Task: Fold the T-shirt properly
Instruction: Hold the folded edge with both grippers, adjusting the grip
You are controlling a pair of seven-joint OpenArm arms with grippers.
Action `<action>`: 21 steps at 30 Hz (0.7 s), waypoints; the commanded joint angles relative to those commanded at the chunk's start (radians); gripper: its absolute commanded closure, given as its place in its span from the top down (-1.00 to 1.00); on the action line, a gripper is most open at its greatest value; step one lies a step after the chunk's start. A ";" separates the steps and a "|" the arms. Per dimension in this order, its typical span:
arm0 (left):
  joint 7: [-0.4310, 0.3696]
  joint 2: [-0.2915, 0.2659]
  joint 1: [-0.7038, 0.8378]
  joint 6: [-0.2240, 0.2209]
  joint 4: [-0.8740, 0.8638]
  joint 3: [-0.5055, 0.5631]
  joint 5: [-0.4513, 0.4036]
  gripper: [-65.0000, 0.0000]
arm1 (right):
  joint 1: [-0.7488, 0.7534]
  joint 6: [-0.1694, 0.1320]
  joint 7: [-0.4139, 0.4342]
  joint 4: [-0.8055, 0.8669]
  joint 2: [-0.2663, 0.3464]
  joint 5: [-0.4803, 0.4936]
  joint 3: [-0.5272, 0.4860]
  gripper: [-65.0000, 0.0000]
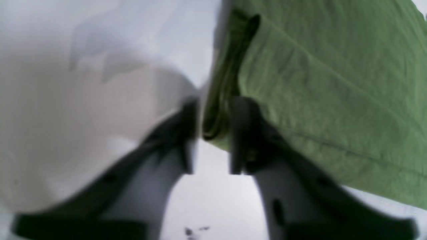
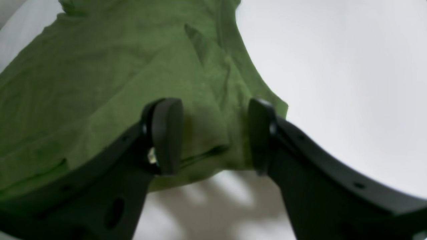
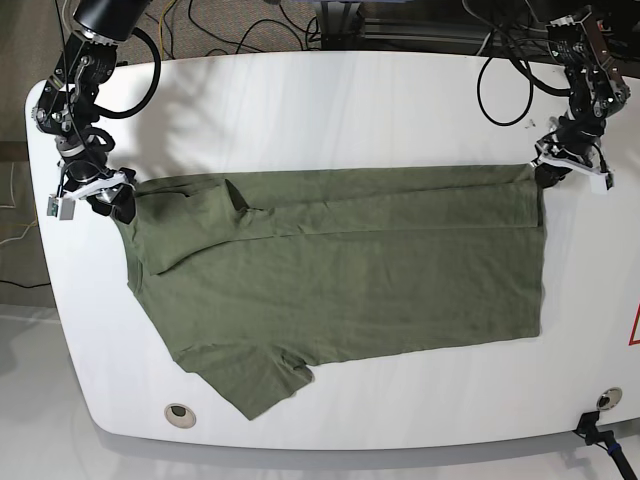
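The olive-green T-shirt [image 3: 340,270] lies spread on the white table [image 3: 330,100], neck end to the left and hem to the right, with its far edge folded over. My left gripper [image 3: 553,172] is at the far right hem corner. In the left wrist view [image 1: 215,110] it is pinched on a bunched, layered edge of the T-shirt [image 1: 333,83]. My right gripper [image 3: 110,200] is at the far left corner. In the right wrist view [image 2: 215,133] its jaws stand wide apart over the T-shirt [image 2: 100,83], which lies between and under them.
Black cables [image 3: 500,70] run along the table's back edge. A round grommet [image 3: 178,413] sits near the front left edge and a small fitting [image 3: 603,400] near the front right. The table's curved edges lie close to both grippers.
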State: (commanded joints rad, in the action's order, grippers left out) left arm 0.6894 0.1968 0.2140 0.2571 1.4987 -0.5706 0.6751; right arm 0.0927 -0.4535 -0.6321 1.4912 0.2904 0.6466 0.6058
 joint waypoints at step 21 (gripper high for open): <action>-0.002 0.001 -0.017 -0.014 -0.002 0.006 -0.015 -1.00 | -0.086 0.003 0.014 -0.260 -0.007 -0.158 -0.034 -0.22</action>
State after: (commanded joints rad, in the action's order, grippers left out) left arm 0.6878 0.1982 0.1973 0.2431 1.4965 -0.5646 0.6604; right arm 0.0069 -0.4504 -0.6184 1.2307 0.2835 0.4889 0.5719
